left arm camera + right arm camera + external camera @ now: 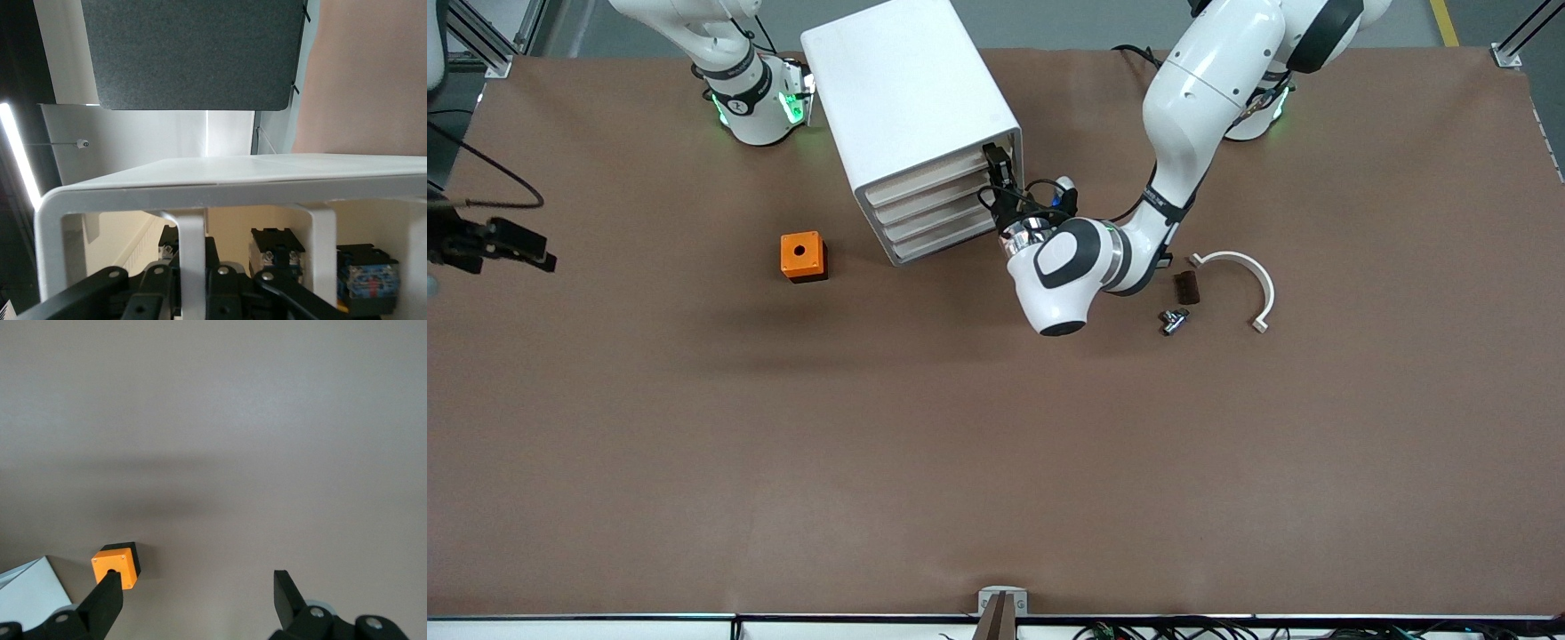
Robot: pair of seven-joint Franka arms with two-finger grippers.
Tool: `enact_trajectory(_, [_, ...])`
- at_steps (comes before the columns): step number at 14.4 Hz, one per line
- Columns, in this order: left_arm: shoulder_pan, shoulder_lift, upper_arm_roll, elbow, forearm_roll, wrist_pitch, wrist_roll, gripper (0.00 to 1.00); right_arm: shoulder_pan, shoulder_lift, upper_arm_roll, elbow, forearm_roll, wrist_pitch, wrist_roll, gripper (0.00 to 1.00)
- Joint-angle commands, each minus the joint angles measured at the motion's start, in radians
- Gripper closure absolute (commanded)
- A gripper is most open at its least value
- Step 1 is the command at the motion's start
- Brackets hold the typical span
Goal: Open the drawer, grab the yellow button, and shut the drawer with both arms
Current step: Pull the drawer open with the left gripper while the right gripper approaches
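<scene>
The white cabinet [911, 116] stands near the robots' bases, its four drawer fronts turned toward the left arm's end. The top drawer [938, 173] looks about level with the three lower ones. My left gripper [997, 164] is at that drawer's front. In the left wrist view my left gripper [193, 283] is shut on a white upright bar [192, 243] of the drawer front. Black parts show inside through the openings, one with a blue bit [367, 280]; I cannot tell which is the button. My right gripper [543, 252] is open and empty [197, 587] over the table at the right arm's end.
An orange cube with a hole [803, 256] sits beside the cabinet and also shows in the right wrist view [117, 567]. A white curved piece [1240, 271], a small dark block [1186, 286] and a small metal part [1174, 320] lie beside the left arm's wrist.
</scene>
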Motion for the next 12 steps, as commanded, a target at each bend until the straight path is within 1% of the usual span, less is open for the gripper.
enact_trajectory(1, [0.062, -0.009, 0.007, -0.002, 0.000, -0.001, -0.004, 0.91, -0.024, 0.053, 0.013, 0.036, -0.013, -0.012, -0.010, 0.00])
enact_trajectory(3, [0.100, -0.009, 0.007, -0.002, -0.002, 0.000, -0.006, 0.90, -0.015, 0.060, 0.013, 0.036, -0.012, -0.013, 0.039, 0.03])
enact_trajectory(4, [0.123, -0.007, 0.007, -0.002, -0.003, 0.003, -0.006, 0.90, -0.007, 0.060, 0.018, 0.034, 0.004, -0.021, 0.149, 0.00])
enact_trajectory(5, [0.143, -0.007, 0.007, -0.001, -0.005, 0.005, -0.006, 0.89, 0.012, 0.058, 0.024, 0.027, 0.008, -0.024, 0.257, 0.00])
enact_trajectory(7, [0.183, -0.007, 0.007, 0.001, -0.008, 0.005, -0.006, 0.88, 0.107, 0.054, 0.027, 0.025, 0.019, -0.050, 0.459, 0.00])
enact_trajectory(8, [0.200, -0.007, 0.007, 0.001, -0.008, 0.005, -0.006, 0.88, 0.155, 0.046, 0.029, 0.025, 0.030, -0.058, 0.593, 0.00])
enact_trajectory(9, [0.214, -0.007, 0.007, 0.001, -0.008, 0.005, -0.006, 0.88, 0.195, 0.041, 0.030, 0.025, 0.056, -0.070, 0.708, 0.00])
enact_trajectory(10, [0.224, -0.007, 0.007, 0.002, -0.010, 0.007, -0.006, 0.88, 0.235, 0.037, 0.030, 0.027, 0.101, -0.079, 0.822, 0.00])
enact_trajectory(11, [0.234, -0.007, 0.007, 0.004, -0.008, 0.005, -0.004, 0.88, 0.271, 0.028, 0.030, 0.027, 0.131, -0.081, 0.905, 0.00])
enact_trajectory(12, [0.235, -0.007, 0.007, 0.011, -0.005, 0.005, -0.004, 0.87, 0.325, 0.024, 0.032, 0.027, 0.142, -0.079, 0.992, 0.00])
